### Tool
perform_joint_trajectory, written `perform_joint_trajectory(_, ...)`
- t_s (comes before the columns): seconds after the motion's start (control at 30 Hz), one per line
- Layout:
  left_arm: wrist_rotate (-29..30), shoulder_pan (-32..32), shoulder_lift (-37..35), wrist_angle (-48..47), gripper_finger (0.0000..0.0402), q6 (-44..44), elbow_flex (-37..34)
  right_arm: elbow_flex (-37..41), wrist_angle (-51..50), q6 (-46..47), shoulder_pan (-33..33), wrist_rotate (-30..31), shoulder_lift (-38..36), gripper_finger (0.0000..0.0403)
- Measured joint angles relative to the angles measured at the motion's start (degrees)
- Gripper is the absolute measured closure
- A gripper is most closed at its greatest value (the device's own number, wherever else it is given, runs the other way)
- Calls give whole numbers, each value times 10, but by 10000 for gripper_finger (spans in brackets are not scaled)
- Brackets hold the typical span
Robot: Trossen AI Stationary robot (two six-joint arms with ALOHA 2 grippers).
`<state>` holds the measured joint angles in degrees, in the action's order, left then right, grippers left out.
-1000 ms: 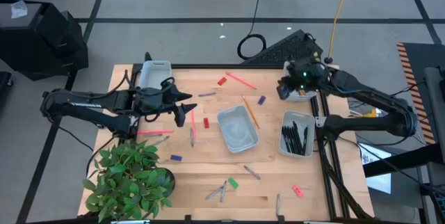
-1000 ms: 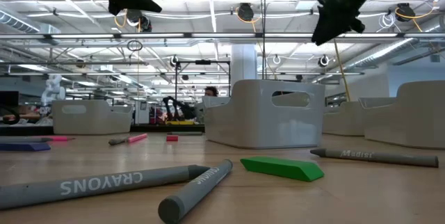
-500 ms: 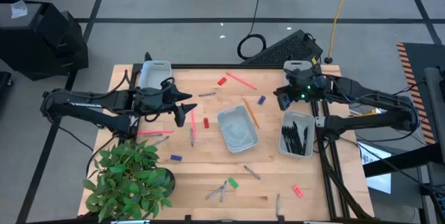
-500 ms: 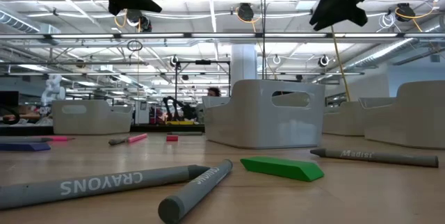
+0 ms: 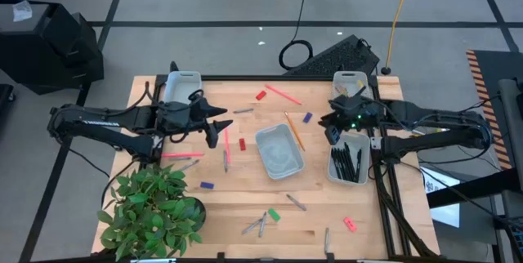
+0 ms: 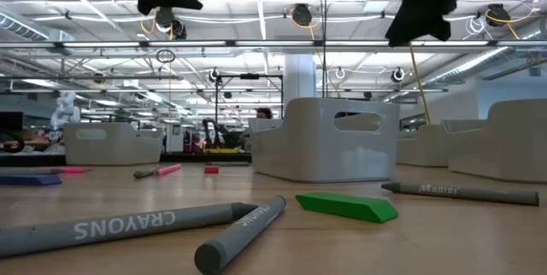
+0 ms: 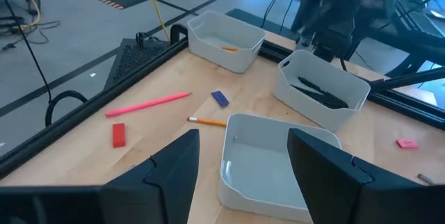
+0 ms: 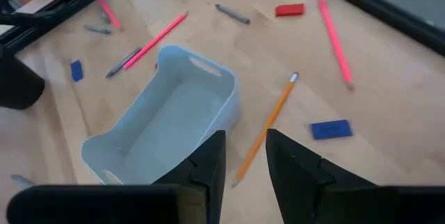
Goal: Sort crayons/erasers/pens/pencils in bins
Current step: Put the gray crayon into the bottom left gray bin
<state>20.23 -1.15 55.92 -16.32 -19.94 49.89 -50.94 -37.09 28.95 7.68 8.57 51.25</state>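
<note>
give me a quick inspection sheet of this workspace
surface: wooden table, items scattered over it
bins: four; the middle bin looks empty, the right bin holds black pens, the far right bin holds an orange item, the far left bin contents unclear
loose items: pink pencils, an orange pencil, grey crayons, red, blue and green erasers
clutter: potted plant on the near left corner
grippers: left gripper open, above the table's left side; right gripper open, beside the pen bin
cables: black coil and yellow cord on the floor
surroundings: black keyboard-like panel beyond the table
</note>
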Motion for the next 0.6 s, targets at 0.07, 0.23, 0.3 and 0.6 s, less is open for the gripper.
perform_joint_trajectory(0.07,0,0,0,7,179,-13,0,38,46,1,-3,-18,-2,307)
perform_joint_trajectory(0.23,0,0,0,21,179,-60,0,90,116,-16,-7,-72,3,307)
perform_joint_trajectory(0.3,0,0,0,26,179,-56,0,95,112,-20,-27,-54,5,309)
perform_joint_trajectory(0.6,-1,0,0,48,179,-82,0,95,140,0,-174,50,31,338)
